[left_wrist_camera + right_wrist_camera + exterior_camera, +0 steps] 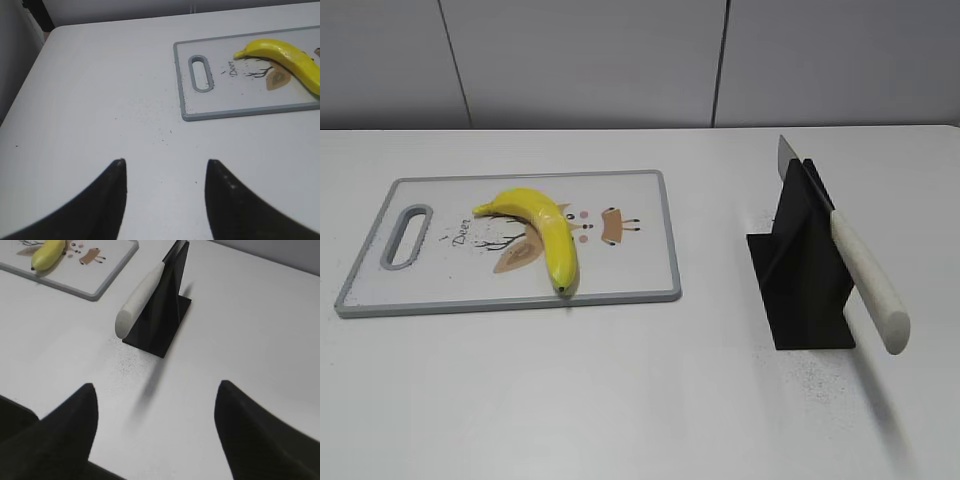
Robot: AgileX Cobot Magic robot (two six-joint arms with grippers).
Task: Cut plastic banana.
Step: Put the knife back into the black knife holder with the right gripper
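Observation:
A yellow plastic banana (545, 230) lies whole on a white cutting board (640, 280) with a grey rim, left of centre. A knife (865, 275) with a cream handle rests slanted in a black stand (805, 290) on the right, handle toward the front. Neither gripper shows in the exterior view. My left gripper (165, 162) is open and empty over bare table, left of the board (200, 112) and banana (285, 55). My right gripper (156, 385) is open and empty, in front of the knife handle (140, 297) and stand (160, 325).
The white table (620, 400) ends at a grey wall behind. Dark specks lie on the table in front of the stand (122, 357). The table's left edge and corner show in the left wrist view (42, 47).

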